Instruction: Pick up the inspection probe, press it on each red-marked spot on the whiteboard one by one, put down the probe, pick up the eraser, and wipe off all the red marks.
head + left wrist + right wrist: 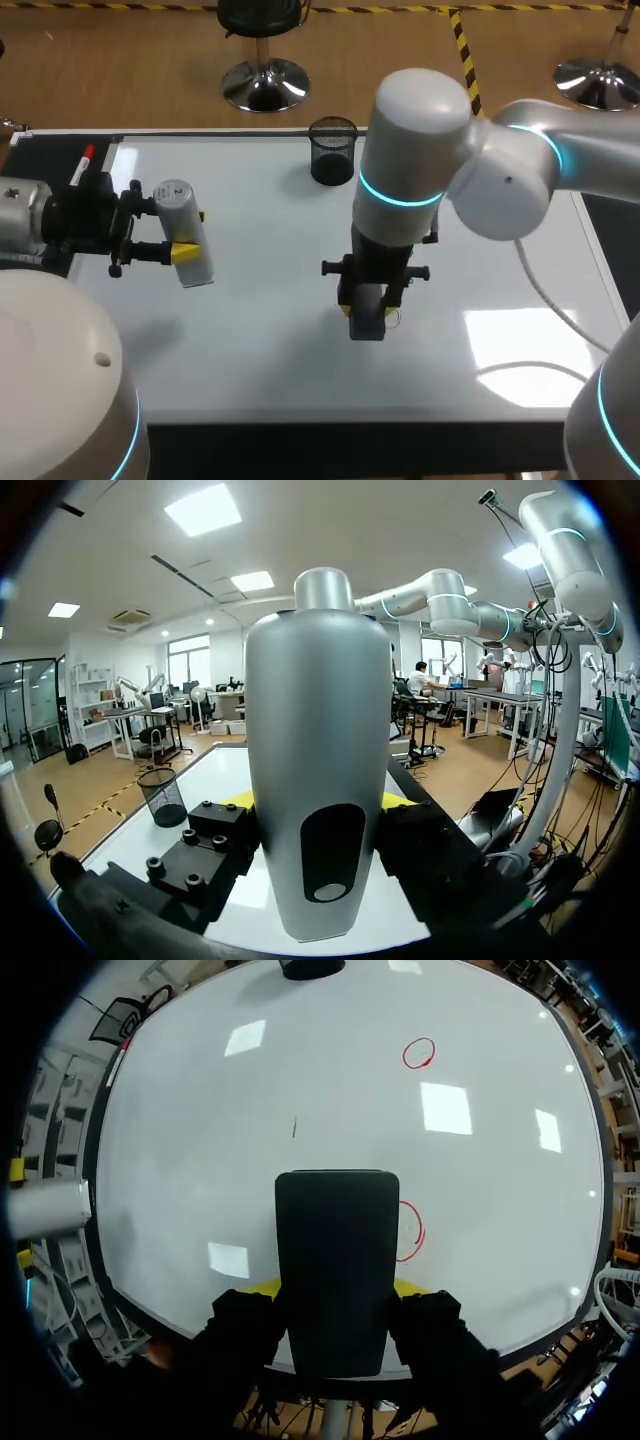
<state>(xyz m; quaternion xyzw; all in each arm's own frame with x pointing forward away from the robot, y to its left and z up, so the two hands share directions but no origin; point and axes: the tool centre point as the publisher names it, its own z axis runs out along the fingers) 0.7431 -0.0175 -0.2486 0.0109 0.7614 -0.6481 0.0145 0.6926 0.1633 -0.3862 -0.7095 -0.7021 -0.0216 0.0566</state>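
Right wrist view only: two red marks (419, 1053) on the whiteboard (200, 1160), one ring well ahead, one half hidden behind the eraser (337, 1260).
Left gripper (186, 252): clamped on the inspection probe (178, 212), held over the whiteboard's left part.
Right gripper (366, 308): gripping the eraser, seemingly down on the whiteboard.
Around: one mesh cup (333, 150), one red-capped marker (82, 165).

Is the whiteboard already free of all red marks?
No, a red circle lies ahead of the eraser on the whiteboard, and a second red mark is right beside it.
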